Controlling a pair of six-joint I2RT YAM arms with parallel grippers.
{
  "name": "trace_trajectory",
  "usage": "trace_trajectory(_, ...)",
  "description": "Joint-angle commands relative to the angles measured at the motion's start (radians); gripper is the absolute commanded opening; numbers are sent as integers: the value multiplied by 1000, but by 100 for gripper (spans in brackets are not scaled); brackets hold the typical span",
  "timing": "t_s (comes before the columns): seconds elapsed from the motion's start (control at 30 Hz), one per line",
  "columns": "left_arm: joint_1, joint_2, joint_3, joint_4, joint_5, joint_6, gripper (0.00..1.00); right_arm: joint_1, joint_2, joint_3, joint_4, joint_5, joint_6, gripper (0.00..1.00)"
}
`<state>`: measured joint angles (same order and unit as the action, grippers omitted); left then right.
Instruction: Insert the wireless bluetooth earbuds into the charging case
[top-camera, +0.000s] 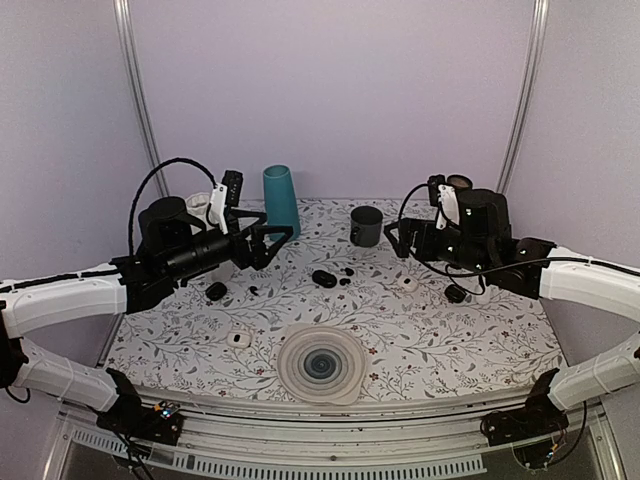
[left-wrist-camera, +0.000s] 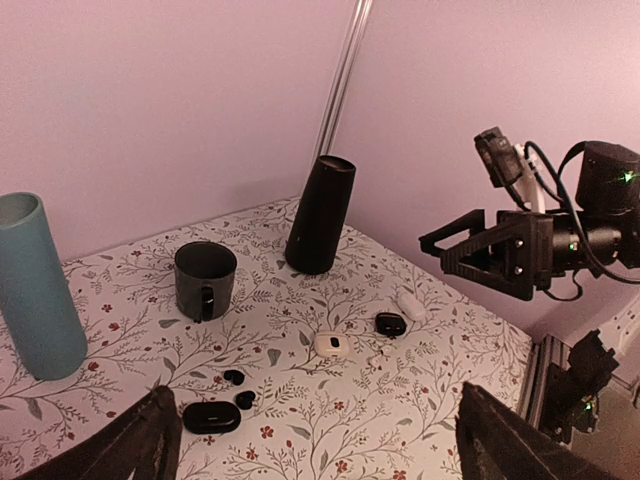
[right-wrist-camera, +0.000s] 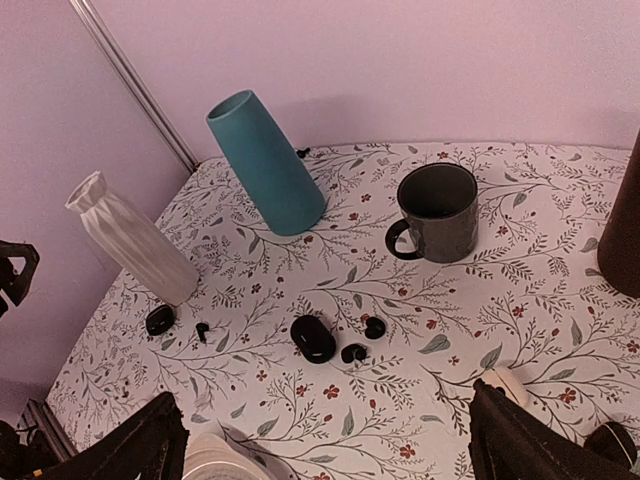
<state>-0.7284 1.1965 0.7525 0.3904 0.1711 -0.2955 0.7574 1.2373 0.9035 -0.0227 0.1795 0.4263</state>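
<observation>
Two tiny black earbuds lie just right of a closed black oval charging case at mid-table. The right wrist view shows the case with the buds beside it. The left wrist view shows the case and the buds. My left gripper is open and empty, above the table to the left of them. My right gripper is open and empty, above the table to their right. Its fingers frame the case from a distance.
A teal vase, a grey mug, a white vase and a black vase stand at the back. Other black cases and white cases lie about. A round ribbed disc sits near the front edge.
</observation>
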Motion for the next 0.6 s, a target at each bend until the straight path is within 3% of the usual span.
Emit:
trace_trajectory(0.0, -3, -11, 10, 17, 5, 13, 96, -2, 5, 12, -8, 16, -11, 99)
trace_trajectory(0.27, -1, -18, 8, 3, 1, 10, 96, -59, 52, 51, -74, 12, -33, 99)
trace_trajectory(0.57, 4, -20, 9, -24, -2, -4, 96, -232, 183, 61, -131, -196, -28, 99)
